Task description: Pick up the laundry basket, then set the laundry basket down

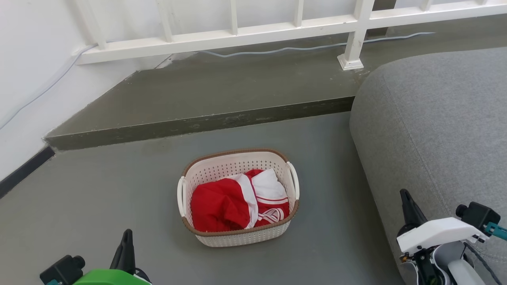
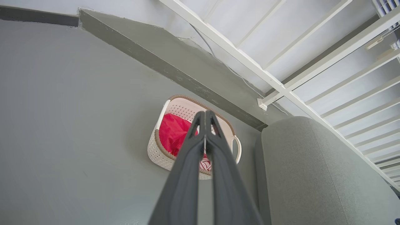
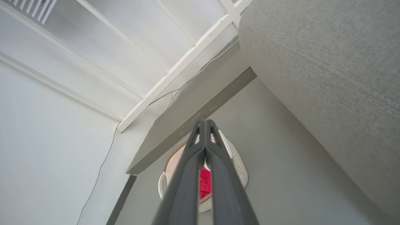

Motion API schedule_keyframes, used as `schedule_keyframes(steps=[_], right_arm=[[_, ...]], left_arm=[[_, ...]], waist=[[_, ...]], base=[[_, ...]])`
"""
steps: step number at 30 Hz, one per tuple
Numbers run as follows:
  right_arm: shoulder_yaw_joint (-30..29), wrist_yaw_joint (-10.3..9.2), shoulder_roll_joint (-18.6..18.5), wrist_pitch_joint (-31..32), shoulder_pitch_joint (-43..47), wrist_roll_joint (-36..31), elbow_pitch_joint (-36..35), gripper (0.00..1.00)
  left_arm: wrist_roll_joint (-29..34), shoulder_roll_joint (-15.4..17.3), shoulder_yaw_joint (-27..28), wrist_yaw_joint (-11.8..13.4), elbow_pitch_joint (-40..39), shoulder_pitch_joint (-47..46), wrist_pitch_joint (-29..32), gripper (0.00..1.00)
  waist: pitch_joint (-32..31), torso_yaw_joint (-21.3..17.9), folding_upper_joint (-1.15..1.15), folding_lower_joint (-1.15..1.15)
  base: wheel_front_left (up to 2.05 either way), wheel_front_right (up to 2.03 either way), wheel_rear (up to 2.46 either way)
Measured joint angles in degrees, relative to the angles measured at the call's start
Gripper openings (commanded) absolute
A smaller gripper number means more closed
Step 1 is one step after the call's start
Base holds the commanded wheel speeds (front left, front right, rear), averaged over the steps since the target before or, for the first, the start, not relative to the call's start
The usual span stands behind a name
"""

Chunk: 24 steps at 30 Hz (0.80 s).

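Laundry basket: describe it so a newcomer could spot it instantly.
Left of the big grey sofa, on the grey floor before the raised step, sits the laundry basket. It alone is cream, perforated, brown-rimmed, with white loop handles and red-and-white clothing inside.

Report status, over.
Left end effector shut, empty. Right end effector shut, empty. Laundry basket on floor, ungrasped, red clothing inside. Grey sofa close at right.

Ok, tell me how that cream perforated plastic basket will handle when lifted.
The cream perforated plastic laundry basket looks rigid, so it should probably keep its shape. Its visible load is soft red and white clothing, so likely light. The cloth sits below the rim, and white loop handles flank both sides, so an even lift seems unlikely to tip it.
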Motion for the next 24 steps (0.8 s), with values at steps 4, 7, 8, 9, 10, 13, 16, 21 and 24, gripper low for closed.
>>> schedule_keyframes(steps=[4, 7, 8, 9, 10, 13, 16, 21, 24], right_arm=[[-0.9, 0.64, 0.2, 0.8, -0.5, 2.6, 0.0, 0.0], [-1.6, 0.86, 0.4, 1.1, -0.5, 4.4, -0.1, 0.0], [-1.8, 1.14, 0.4, 1.5, -0.5, 5.1, -0.1, 0.0], [-2.0, 1.2, 0.4, 1.5, -0.5, 5.9, -0.1, 0.0], [-2.3, 1.21, 0.5, 1.6, -0.5, 6.5, -0.1, 0.0], [-2.9, 1.74, 0.7, 2.2, -0.6, 8.3, -0.1, 0.0], [-3.7, 2.0, 0.8, 2.8, -0.9, 10.4, -0.1, 0.0], [-4.8, 2.57, 1.1, 3.6, -1.2, 13.7, -0.1, 0.0], [-5.5, 2.98, 1.3, 4.1, -1.6, 15.5, -0.1, 0.0]], left_arm=[[-2.9, 0.0, 0.4, -0.5, 0.3, -0.6, 0.5, 0.0], [-4.6, 0.1, 0.7, -0.6, 0.5, -1.1, 1.0, 0.0], [-5.4, 0.1, 0.9, -1.0, 0.6, -1.2, 1.1, 0.0], [-6.3, 0.2, 1.0, -1.1, 0.8, -1.2, 1.3, 0.0], [-6.8, 0.2, 1.1, -1.1, 0.9, -1.2, 1.5, 0.0], [-8.7, 0.2, 1.6, -1.5, 1.1, -1.6, 2.0, 0.0], [-10.8, 0.3, 2.0, -1.6, 1.3, -2.3, 2.6, 0.0], [-14.2, 0.3, 2.5, -2.1, 1.6, -2.8, 3.5, 0.0], [-16.2, 0.4, 2.8, -2.4, 1.9, -3.3, 4.0, 0.0]], waist=[[0.0, 0.0, 0.0, 0.0], [0.0, 0.1, 0.0, 0.0], [0.0, 0.1, 0.0, 0.0], [0.0, 0.1, 0.0, 0.0], [0.0, 0.1, 0.0, 0.0], [0.0, 0.2, 0.0, 0.0], [0.0, 0.2, 0.0, 0.0], [-0.1, 0.3, 0.0, 0.0], [-0.1, 0.3, 0.0, 0.0]], base=[[0.0, 0.0, 0.0], [0.0, 0.0, 0.0], [0.0, 0.0, 0.0], [0.0, 0.0, 0.0], [0.0, 0.0, 0.0], [0.0, 0.0, 0.0], [0.0, 0.0, 0.0], [0.0, 0.0, 0.0], [0.0, 0.0, 0.0]])
